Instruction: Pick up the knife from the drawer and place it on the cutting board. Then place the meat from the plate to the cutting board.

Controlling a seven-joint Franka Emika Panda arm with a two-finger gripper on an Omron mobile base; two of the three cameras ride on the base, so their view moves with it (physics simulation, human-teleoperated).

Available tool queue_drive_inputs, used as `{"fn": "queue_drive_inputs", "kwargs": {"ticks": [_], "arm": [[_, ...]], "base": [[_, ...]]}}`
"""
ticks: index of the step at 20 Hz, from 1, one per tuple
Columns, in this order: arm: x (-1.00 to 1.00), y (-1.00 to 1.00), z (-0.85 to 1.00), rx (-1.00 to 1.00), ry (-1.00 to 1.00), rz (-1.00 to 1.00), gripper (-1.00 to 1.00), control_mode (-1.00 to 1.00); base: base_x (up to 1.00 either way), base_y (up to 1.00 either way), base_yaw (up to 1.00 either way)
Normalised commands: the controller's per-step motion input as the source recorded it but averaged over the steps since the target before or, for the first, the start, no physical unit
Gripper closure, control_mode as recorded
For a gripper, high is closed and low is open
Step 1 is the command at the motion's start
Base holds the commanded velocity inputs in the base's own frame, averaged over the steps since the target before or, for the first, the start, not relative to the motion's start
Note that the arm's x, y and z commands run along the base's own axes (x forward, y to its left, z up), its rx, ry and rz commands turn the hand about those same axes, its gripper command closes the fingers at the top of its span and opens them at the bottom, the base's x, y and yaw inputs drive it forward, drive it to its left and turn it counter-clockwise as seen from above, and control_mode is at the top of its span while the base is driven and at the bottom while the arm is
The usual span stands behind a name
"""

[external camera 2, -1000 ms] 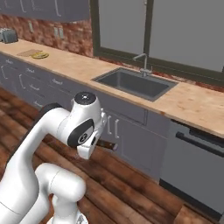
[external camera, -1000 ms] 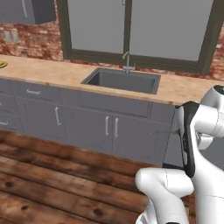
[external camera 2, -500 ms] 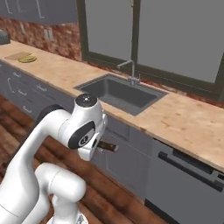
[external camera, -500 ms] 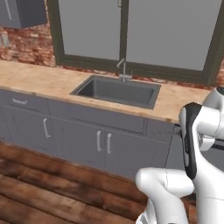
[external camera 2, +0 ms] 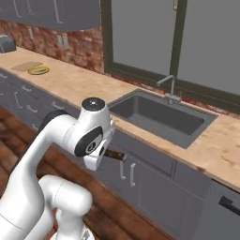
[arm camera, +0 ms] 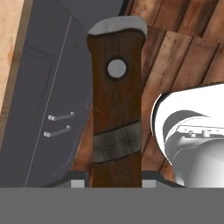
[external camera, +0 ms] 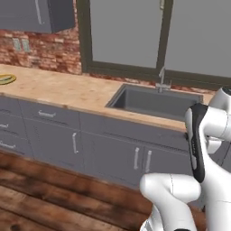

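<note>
My gripper [arm camera: 113, 181] is shut on the knife [arm camera: 116, 109]. Its dark brown handle with a silver rivet rises up the middle of the hand view, and the blade is hidden. In the right base view the knife [external camera 2: 116, 155] sticks out sideways from the hand, in front of the grey cabinets under the sink. The cutting board [external camera 2: 26, 66] lies far left on the wooden counter, with the yellow-rimmed plate [external camera 2: 39, 70] just beside it. The plate [external camera: 5, 79] also shows at the left edge of the left base view. The meat is too small to make out. All drawer fronts are shut.
A sink [external camera 2: 159, 117] with a tap [external camera 2: 169, 86] is set in the counter [external camera: 67, 92] under the window. Grey cabinet doors and drawer fronts [external camera: 49, 135] run below it. A toaster [external camera 2: 5, 43] stands at the far left, and a wooden floor [external camera: 40, 198] lies in front.
Both base views have shifted as the base moved; the sink now sits further right and larger. The knife has stayed in the shut gripper, and the arm holds the same pose.
</note>
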Motion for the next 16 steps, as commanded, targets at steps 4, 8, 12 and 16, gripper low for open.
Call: {"fn": "queue_drive_inputs", "kwargs": {"ticks": [4,8,12,16], "arm": [[0.00,0.00,0.00,0.00,0.00,0.00,1.00,1.00],[0.00,0.00,0.00,0.00,0.00,0.00,1.00,1.00],[0.00,0.00,0.00,0.00,0.00,0.00,1.00,1.00],[0.00,0.00,0.00,0.00,0.00,0.00,1.00,1.00]], "base": [[1.00,1.00,-0.15],[0.93,1.00,-0.17],[0.87,1.00,-0.21],[0.84,1.00,-0.23]]}}
